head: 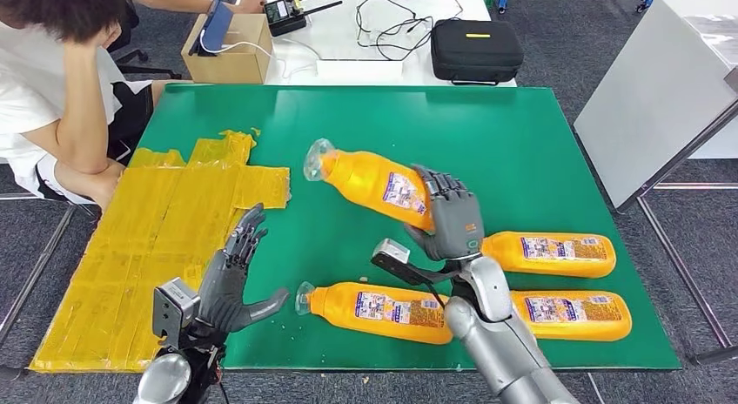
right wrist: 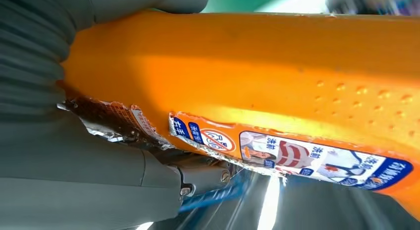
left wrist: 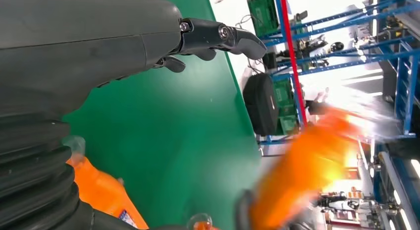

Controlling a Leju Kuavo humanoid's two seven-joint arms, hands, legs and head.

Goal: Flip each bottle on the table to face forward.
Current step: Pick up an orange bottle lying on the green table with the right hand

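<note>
— Nearest the robot, what lies on the green tabletop?
— One orange bottle on its side by the front edge, clear cap pointing left, label up. Just right of it, partly behind the right forearm, a second bottle lies the same way.

— And the left hand?
— It hovers over the front left of the tabletop, beside the yellow taped patch. Its fingers are apart and hold nothing.

— Farther in?
— A third bottle lies flat behind the second. The right hand grips a fourth bottle near its base, fingers clamped around the body; the bottle is raised and tilted, cap toward the upper left. From the right wrist, its torn label faces the camera.

— Beyond the green tabletop?
— A person sits at the far left corner, head propped on one arm. Behind are a cardboard box, a black case and loose cables on a white table.
</note>
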